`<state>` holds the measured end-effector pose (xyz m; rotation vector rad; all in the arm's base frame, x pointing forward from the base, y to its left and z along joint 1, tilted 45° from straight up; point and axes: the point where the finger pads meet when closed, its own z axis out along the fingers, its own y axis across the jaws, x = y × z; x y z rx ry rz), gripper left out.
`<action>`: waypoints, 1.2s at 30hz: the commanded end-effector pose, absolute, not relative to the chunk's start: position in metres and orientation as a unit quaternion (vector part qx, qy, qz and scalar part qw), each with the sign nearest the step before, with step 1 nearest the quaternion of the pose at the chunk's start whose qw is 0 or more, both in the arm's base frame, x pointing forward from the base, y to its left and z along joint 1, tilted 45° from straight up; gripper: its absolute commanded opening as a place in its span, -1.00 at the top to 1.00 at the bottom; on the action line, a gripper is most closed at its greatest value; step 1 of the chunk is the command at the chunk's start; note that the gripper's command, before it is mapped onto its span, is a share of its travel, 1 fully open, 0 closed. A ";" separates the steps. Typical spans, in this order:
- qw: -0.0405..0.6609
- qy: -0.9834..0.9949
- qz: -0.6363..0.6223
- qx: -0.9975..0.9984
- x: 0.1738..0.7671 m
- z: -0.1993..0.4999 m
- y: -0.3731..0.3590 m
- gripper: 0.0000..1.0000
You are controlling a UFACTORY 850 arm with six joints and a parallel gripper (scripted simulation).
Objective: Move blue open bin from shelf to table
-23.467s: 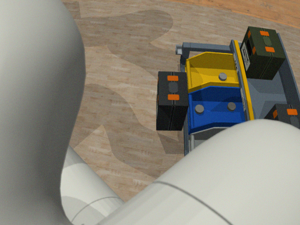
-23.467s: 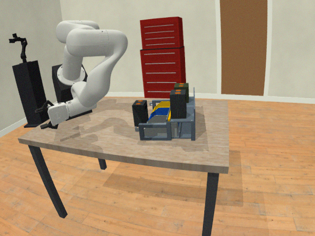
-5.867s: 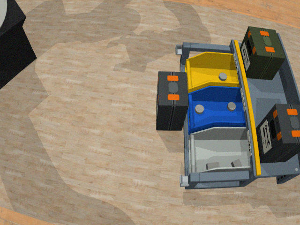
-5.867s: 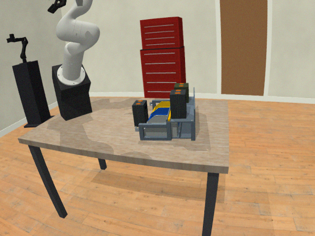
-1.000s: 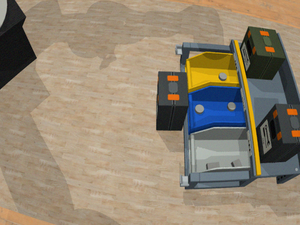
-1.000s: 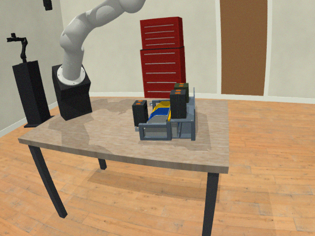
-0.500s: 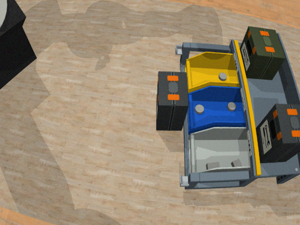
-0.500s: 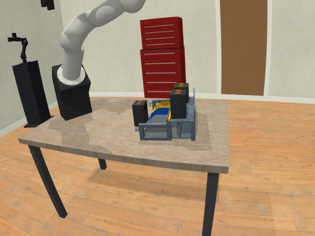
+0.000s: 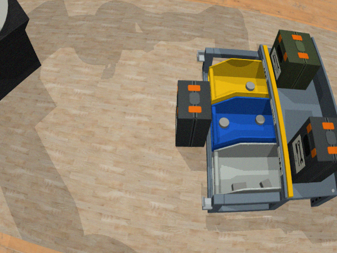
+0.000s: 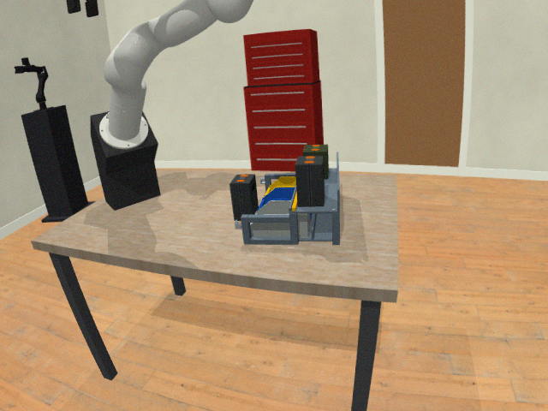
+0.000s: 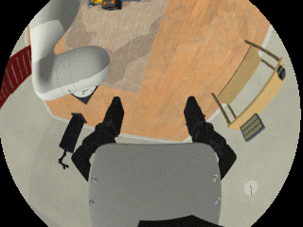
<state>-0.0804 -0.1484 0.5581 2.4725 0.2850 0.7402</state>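
Well apart from the wide-open gripper (image 11: 153, 106), the blue bin (image 9: 243, 122) (image 10: 278, 193) sits on the shelf (image 9: 245, 199) (image 10: 271, 217)

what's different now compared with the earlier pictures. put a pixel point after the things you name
The arm (image 10: 128, 66) (image 11: 71, 71) has swung up from low over the table, raising the open gripper (image 11: 153, 103). Nothing was visibly gripped or released since. The blue bin (image 9: 245, 130) (image 10: 281, 193), its neighbours and the cases stayed put.
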 end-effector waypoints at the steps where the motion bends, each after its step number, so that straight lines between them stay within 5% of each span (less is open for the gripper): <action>1: 0.255 0.058 0.288 0.921 -0.081 0.558 -0.148 -1.00; 36: 0.164 -0.202 0.348 0.901 -0.081 0.558 -0.148 -1.00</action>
